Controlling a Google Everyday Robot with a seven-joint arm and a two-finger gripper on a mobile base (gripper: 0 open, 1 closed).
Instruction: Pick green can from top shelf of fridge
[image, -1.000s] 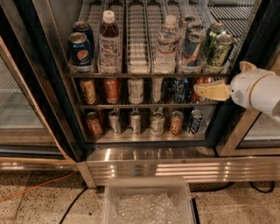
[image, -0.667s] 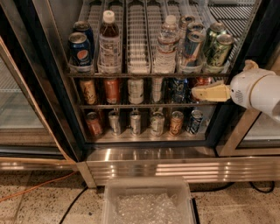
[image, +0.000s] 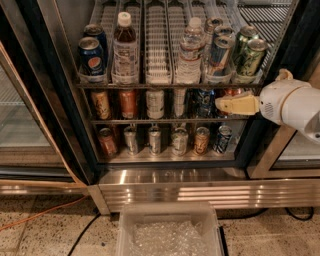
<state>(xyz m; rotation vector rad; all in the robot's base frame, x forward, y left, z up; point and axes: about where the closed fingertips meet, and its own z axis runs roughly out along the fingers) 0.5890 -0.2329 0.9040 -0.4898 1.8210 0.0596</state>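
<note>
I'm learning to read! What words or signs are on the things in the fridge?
No words read clearly.
Pepsi can: round red, white and blue Pepsi sign; letters blurred.
Green can: dark markings, too blurred to read.
Bottles and other cans: labels too small to read.
Gripper, at the right by the middle shelf: no text.

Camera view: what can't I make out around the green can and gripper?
- Green can: base hidden by the top shelf lip.
- Can behind it: mostly hidden by the green can.
- Red can: mostly covered by the gripper, which is below the green can.
- Arm: cut off by the right edge.
</note>
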